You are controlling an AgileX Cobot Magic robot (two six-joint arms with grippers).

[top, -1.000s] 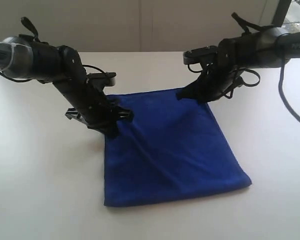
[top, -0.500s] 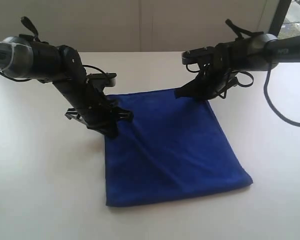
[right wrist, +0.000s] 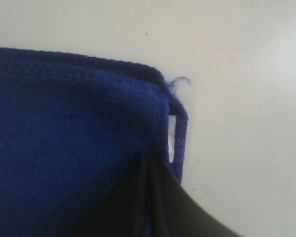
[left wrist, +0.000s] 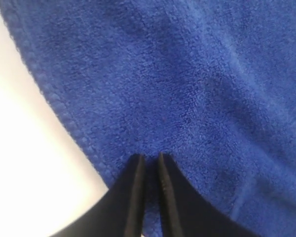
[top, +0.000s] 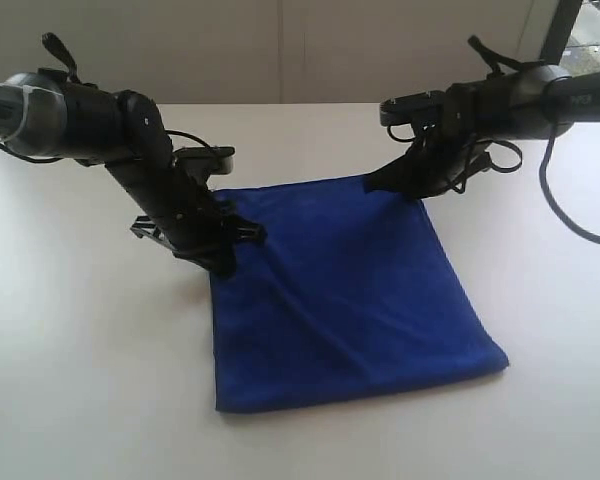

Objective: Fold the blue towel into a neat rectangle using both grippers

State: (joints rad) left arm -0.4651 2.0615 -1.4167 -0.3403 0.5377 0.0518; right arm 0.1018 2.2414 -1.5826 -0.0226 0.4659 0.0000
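Left gripper (top: 224, 256) nearly closed, thin pinch on left edge of blue towel (top: 350, 300), about midway along. Right gripper (top: 390, 184) fully closed on far right corner. Towel lies spread on table (top: 70, 380), near edge free. Risks: fleece slips from narrow tips; uneven lift skews fold; wrinkles get trapped.
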